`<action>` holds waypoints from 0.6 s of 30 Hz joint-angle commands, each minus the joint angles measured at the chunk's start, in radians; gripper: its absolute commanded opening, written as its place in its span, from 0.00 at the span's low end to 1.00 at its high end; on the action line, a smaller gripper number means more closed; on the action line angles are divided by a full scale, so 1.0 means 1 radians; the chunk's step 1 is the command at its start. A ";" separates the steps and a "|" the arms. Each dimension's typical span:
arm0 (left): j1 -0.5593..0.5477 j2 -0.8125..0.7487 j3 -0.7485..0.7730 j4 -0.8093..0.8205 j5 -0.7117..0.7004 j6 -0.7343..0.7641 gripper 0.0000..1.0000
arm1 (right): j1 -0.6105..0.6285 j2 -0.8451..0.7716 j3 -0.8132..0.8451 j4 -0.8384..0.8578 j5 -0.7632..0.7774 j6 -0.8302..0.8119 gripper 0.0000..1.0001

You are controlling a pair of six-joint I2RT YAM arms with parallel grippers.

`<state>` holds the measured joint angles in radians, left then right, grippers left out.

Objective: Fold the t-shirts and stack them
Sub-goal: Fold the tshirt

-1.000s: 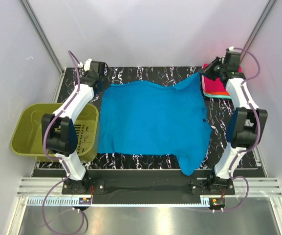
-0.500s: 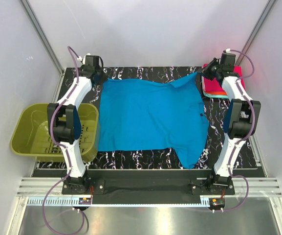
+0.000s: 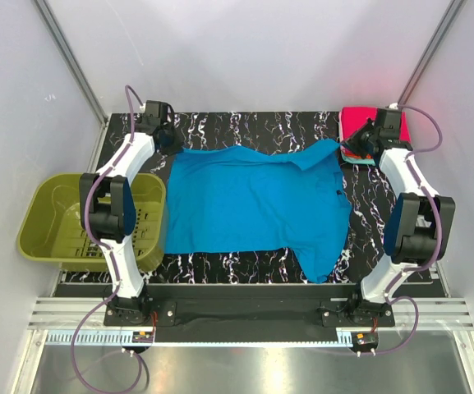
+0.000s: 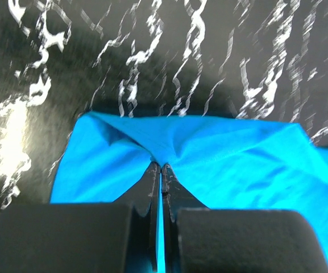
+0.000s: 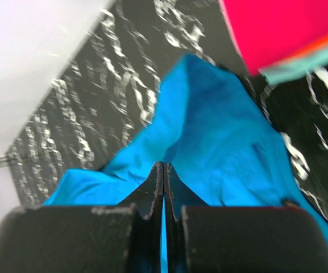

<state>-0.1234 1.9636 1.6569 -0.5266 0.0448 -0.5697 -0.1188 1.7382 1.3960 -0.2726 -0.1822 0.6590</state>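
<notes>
A blue t-shirt [image 3: 253, 205] lies spread on the black marbled table [image 3: 245, 127]. My left gripper [image 3: 173, 145] is shut on the shirt's far left corner; in the left wrist view the cloth [image 4: 209, 153] bunches at the gripper [image 4: 161, 165]. My right gripper [image 3: 350, 147] is shut on the far right corner, and the right wrist view shows the blue cloth [image 5: 220, 136] pinched at the gripper [image 5: 163, 164]. A stack of folded shirts [image 3: 361, 131], pink on top, sits at the far right and also shows in the right wrist view [image 5: 283, 28].
An olive green basket [image 3: 89, 220] stands over the table's left edge. White walls and metal posts close in the back and sides. One sleeve [image 3: 323, 254] of the blue shirt hangs toward the near right edge.
Both grippers have moved nearer and lower with the far edge of the blue shirt, laying it down on the table. The pink stack is still partly covered.
</notes>
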 commanded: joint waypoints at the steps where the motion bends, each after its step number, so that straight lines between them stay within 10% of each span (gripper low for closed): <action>1: 0.002 -0.068 -0.002 -0.029 0.023 0.068 0.00 | -0.004 -0.049 -0.067 -0.037 0.050 -0.006 0.00; 18: 0.001 -0.063 0.032 -0.159 -0.111 0.214 0.00 | -0.033 -0.172 -0.206 -0.132 0.121 -0.009 0.00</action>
<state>-0.1234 1.9541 1.6432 -0.6628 0.0021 -0.3988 -0.1333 1.6371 1.1648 -0.3805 -0.1089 0.6594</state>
